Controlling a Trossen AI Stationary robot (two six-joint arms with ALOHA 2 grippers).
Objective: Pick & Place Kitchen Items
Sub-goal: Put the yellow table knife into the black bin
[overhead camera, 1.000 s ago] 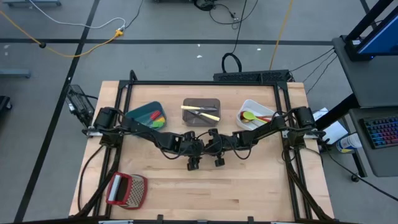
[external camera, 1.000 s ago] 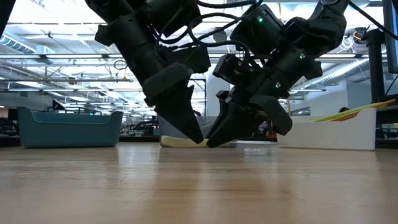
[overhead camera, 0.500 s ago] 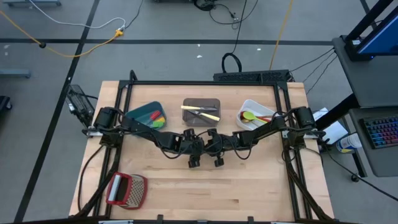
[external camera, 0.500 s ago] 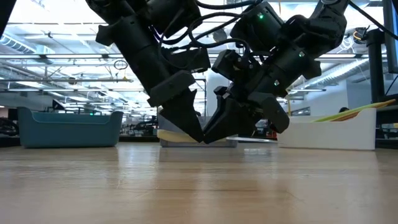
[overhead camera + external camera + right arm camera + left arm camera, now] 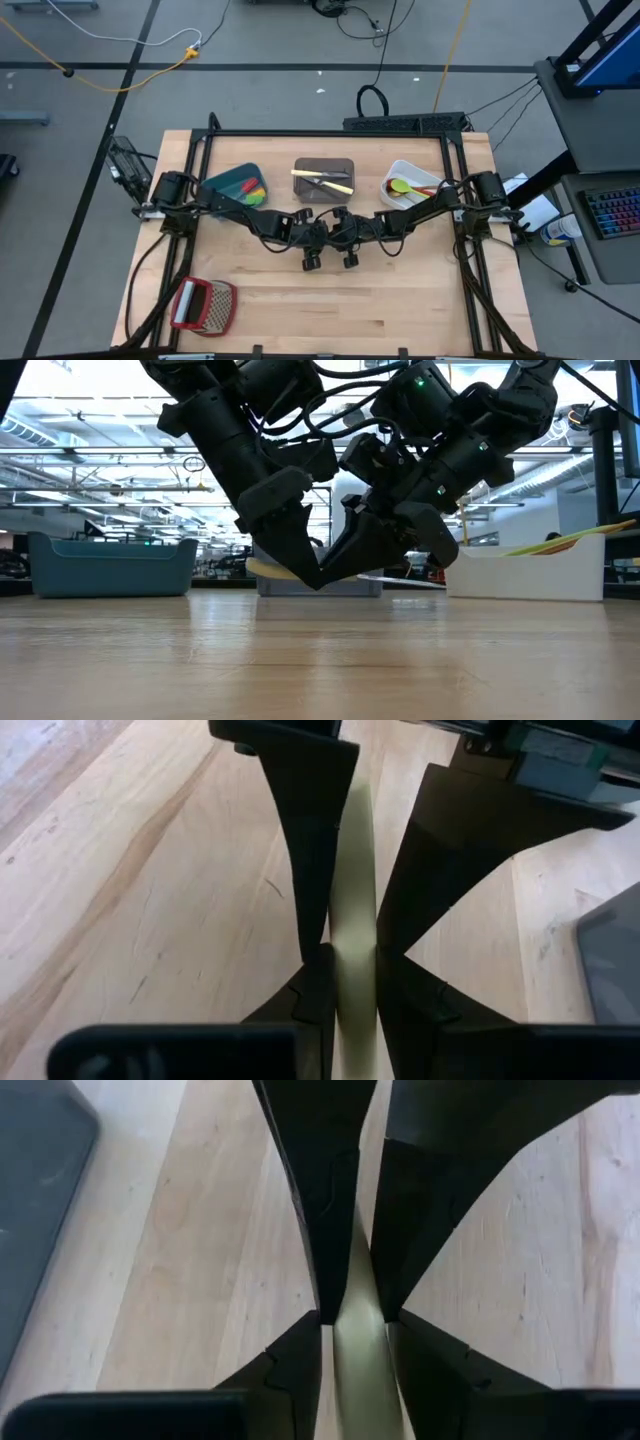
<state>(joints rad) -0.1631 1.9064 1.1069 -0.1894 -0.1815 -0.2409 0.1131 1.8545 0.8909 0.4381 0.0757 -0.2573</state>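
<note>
My left gripper (image 5: 311, 262) and right gripper (image 5: 351, 259) meet at the middle of the table (image 5: 300, 320), tips nearly touching, and both pinch the same cream knife (image 5: 272, 569). In my left wrist view the pale strip (image 5: 357, 1330) runs between my own two fingers (image 5: 325, 1230) and on between the other arm's fingers beyond; my right wrist view shows the same thing mirrored, the strip (image 5: 350, 920) clamped between dark fingers (image 5: 305, 840) on both sides. From table height the knife's cream end pokes out beside the left gripper (image 5: 290, 550), just above the wood and not resting on it, while the right gripper (image 5: 385, 545) leans in from the other side so the two form a V.

Behind my arms sit three bins in a row. The teal bin (image 5: 213, 187) holds red, green and orange utensils (image 5: 248, 187). The grey bin (image 5: 324, 163) in the middle holds a yellow utensil and other slim pieces (image 5: 322, 181). The white bin (image 5: 398, 170) holds a green spoon (image 5: 399, 185) and a red one beside it. A red-framed grater (image 5: 203, 305) lies alone at the near left corner, well apart from both grippers.
</note>
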